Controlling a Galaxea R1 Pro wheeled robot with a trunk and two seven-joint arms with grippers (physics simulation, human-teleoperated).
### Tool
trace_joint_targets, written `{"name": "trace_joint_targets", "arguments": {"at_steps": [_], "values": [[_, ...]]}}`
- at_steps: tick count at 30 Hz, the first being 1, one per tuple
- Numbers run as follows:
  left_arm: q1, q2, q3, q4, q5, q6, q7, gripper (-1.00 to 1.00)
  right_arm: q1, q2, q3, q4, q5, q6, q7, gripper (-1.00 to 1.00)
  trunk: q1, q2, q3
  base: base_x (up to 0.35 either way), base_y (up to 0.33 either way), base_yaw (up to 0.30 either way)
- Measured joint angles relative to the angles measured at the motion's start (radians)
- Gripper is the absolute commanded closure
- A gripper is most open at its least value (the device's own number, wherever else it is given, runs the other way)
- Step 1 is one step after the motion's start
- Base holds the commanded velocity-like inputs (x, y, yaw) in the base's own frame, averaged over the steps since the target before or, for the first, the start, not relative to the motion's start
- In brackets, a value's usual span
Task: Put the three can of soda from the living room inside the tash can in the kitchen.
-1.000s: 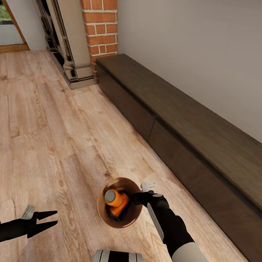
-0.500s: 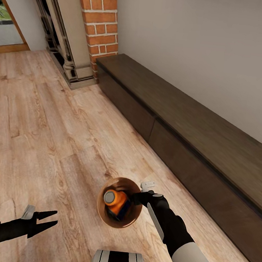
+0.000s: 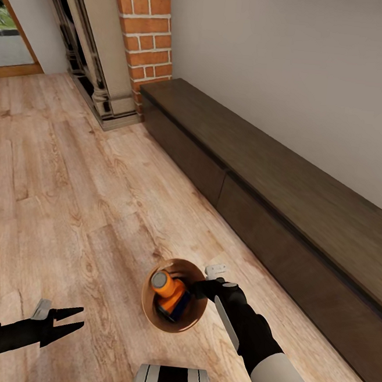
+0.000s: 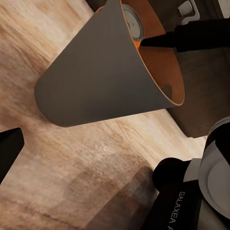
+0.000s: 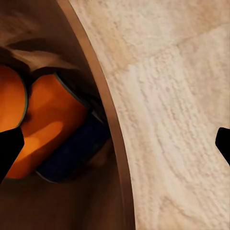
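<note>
Where brick fireplace [image 3: 145, 32] meets cabinet [image 3: 273, 187], light wood floor [image 3: 55, 201].

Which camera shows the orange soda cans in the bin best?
The right wrist view: two orange cans lie close up inside the bin. The head view shows them small; the left wrist view shows just a grey top.

Orange cans of soda [image 5: 48, 129] lie inside the trash can [image 5: 103, 96].
</note>
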Motion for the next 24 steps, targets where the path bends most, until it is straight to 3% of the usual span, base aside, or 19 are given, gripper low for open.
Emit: {"name": "trace_joint_targets", "arguments": {"at_steps": [24], "values": [[0.000, 0.000, -0.001, 0.000, 0.000, 0.001, 0.000, -1.00, 0.000, 0.000, 0.000, 0.000, 0.000, 0.000, 0.001, -1.00, 0.000, 0.000, 0.000, 0.000, 0.000, 0.000]]}}
